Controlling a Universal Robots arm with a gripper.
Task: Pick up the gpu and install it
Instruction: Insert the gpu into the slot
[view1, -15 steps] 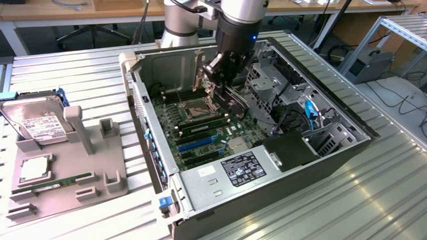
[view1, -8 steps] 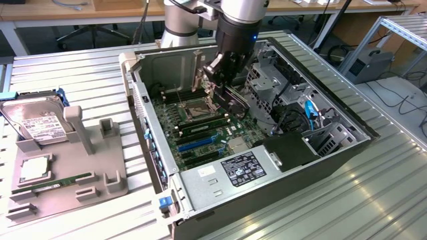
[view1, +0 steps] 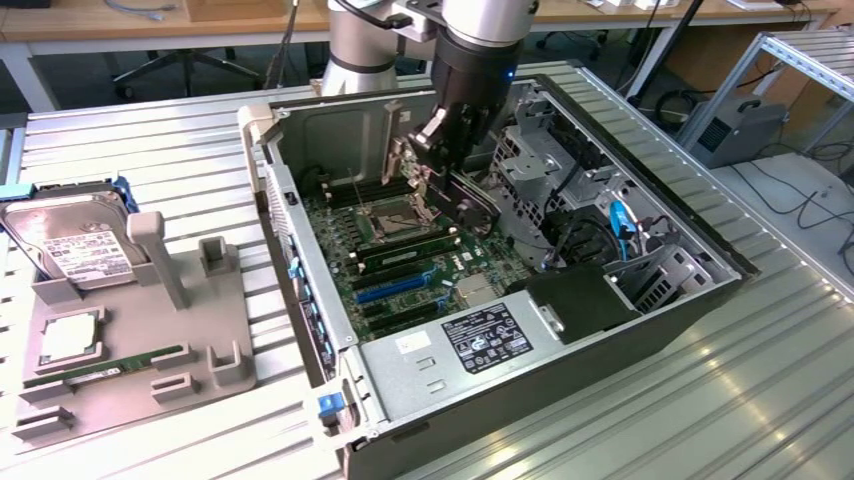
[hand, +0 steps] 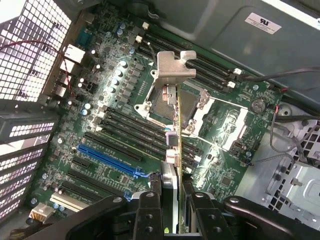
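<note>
A: What is the gripper (view1: 449, 168) doing just now?

B: It is gripping the gpu (view1: 470, 207) between narrowly set jaws. The card is hanging on edge inside the open case (view1: 334, 130), above the motherboard (view1: 340, 215) and apart from it.

A: And where is it sitting against the slots?

B: In the exterior view it is hanging over the processor-socket part of the board. The blue slot (view1: 394, 287) is lying toward seven o'clock of it, near but not beneath it. In the wrist view the gripper (hand: 172, 197) is clamping the near end of the gpu (hand: 176, 120), with the silvery bracket (hand: 175, 65) at the far end.

A: So what is this step asking of the arm?

B: Likely a steady, upright carry, with the card's lower edge being brought parallel to the blue slot (hand: 107, 159). At present the card seems to be lying at an angle to that slot, though it is showing edge-on, so the exact skew is hard to judge. The blue cable (view1: 618, 225) at three o'clock is well apart, so snagging looks unlikely.
</note>
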